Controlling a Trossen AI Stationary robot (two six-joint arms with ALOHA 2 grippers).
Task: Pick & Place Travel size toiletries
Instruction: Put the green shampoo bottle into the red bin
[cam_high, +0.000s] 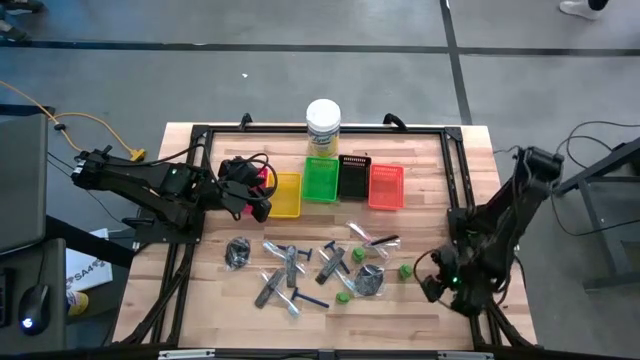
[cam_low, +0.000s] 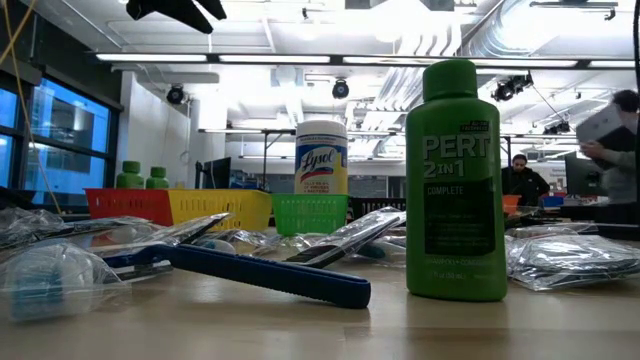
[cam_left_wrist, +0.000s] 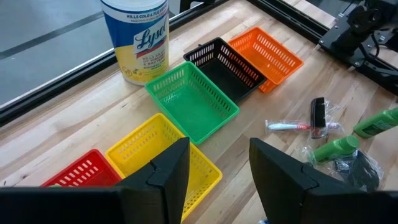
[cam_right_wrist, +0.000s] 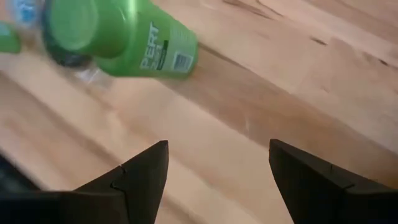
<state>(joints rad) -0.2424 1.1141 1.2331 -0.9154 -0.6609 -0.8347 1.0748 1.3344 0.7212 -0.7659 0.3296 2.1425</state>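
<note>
The travel size toiletries lie scattered on the wooden table's near middle. They include small green Pert bottles (cam_high: 405, 270) (cam_low: 455, 180), dark-blue razors (cam_high: 303, 298) (cam_low: 270, 275), grey flat pieces (cam_high: 270, 286) and dark shiny bundles (cam_high: 238, 251). My right gripper (cam_high: 433, 286) (cam_right_wrist: 217, 168) is open and points steeply down over bare wood. It hangs just right of one upright green bottle (cam_right_wrist: 118, 40), with nothing between its fingers. My left gripper (cam_high: 256, 197) (cam_left_wrist: 219, 174) hovers open and empty above the yellow tray (cam_left_wrist: 155, 149).
A row of small trays stands behind the items: red (cam_left_wrist: 81, 171), yellow, green (cam_high: 321, 179), black (cam_high: 354, 176) and orange (cam_high: 386, 186). A tall Lysol jar (cam_high: 323, 125) stands behind them at the far edge. A black frame (cam_high: 455, 170) runs along the table's sides.
</note>
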